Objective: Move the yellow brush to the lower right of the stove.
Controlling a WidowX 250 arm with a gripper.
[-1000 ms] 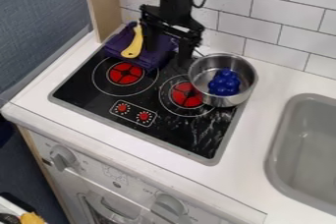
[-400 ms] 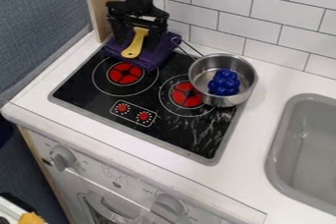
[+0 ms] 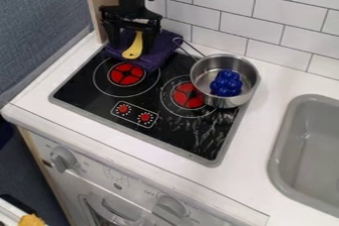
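Observation:
The black gripper point(image 3: 130, 44) hangs over the back left of the stove, open, with one finger on each side of the yellow brush point(image 3: 134, 49). The brush lies on a folded purple cloth point(image 3: 156, 54), and its upper end is hidden under the gripper's body. The black stove point(image 3: 119, 103) has red burner rings, and its lower right corner is at the front of the counter.
A steel pot point(image 3: 201, 73) holding a blue grape-like toy point(image 3: 226, 83) stands on the stove's right side, its wire handle pointing up left. A grey sink point(image 3: 285, 136) is at the right. A wooden panel point(image 3: 99, 2) and tiled wall point(image 3: 265, 17) stand behind.
My gripper has moved left from beside the brush to over it, and now sits lower than half a second ago. The brush, cloth and pot have stayed put.

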